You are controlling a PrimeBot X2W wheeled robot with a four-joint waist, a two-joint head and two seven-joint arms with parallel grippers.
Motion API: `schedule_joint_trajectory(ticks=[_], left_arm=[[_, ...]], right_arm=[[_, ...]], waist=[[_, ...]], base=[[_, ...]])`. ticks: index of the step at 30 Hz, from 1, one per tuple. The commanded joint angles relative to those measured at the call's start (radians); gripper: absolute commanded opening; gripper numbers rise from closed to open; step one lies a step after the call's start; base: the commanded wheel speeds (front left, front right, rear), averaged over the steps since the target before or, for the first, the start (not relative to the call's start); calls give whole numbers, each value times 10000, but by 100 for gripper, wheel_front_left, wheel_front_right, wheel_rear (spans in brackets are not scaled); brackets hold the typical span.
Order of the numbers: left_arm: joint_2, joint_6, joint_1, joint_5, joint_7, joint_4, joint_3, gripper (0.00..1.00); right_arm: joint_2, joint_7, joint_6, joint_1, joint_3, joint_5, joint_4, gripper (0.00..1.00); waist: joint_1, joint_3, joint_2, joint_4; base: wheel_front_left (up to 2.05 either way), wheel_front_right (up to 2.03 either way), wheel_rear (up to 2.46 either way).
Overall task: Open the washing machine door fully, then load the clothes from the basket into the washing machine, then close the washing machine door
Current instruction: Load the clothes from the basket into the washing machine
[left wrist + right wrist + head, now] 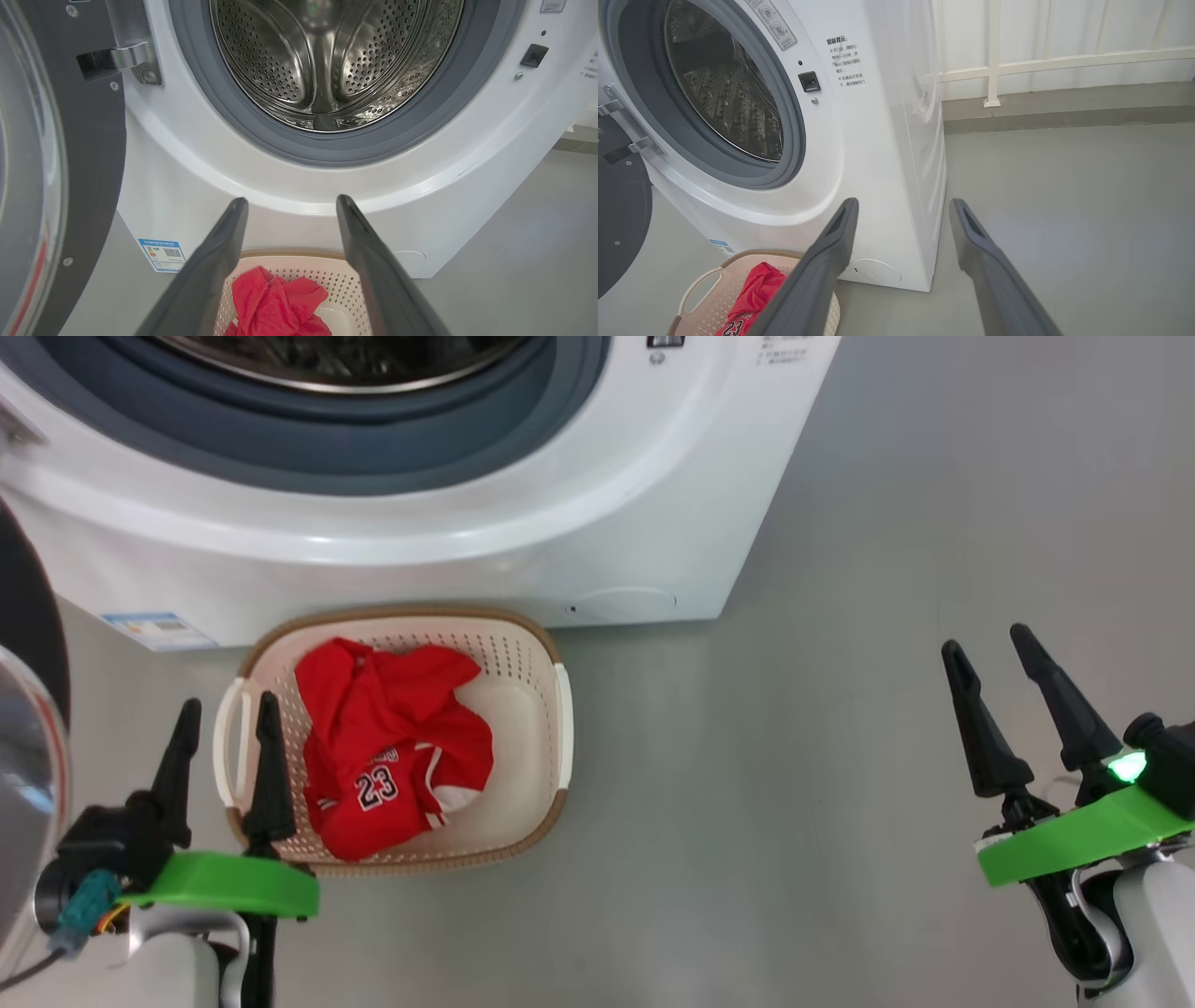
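Observation:
The white washing machine (523, 537) stands with its door (56, 177) swung wide to the left, the steel drum (327, 56) bare inside. In front of it on the floor sits the cream basket (523, 709) holding the red clothes (392, 747), the number 23 jersey on top. My left gripper (229, 719) hovers open over the basket's left handle, nothing between its fingers. Far to the right, my right gripper (990, 649) hangs open above bare floor. The clothes (275, 303) lie below the left fingers (219, 261); the basket (710, 298) sits at the lower left of the right wrist view.
The grey floor (794, 784) stretches to the right of the machine. A blue label (159, 630) marks the machine's lower front corner. A white railing and curtain wall (1064, 56) stand behind the machine. The open door's glass bowl (23, 775) bulges beside my left arm.

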Motion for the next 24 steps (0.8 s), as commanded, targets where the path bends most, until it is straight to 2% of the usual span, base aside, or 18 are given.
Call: schedule_joint_trajectory(ticks=[1,10,24], left_arm=[[193,13,-402,11,-78,72,361,100],[169,48,-1516,-214,-78,1380,468,100],[533,117,-3654,-217,-78,4573,605,100]], right_arm=[[-95,-120,16,-177,153,45,-295,100],[7,-120,16,-625,187,38,-435,100],[119,-120,16,-1404,352,151,-555,100]], waist=[[0,547,0,-60],[0,1371,0,-111],[0,2865,0,-439]], base=[[0,0,0],[0,0,0],[0,0,0]])
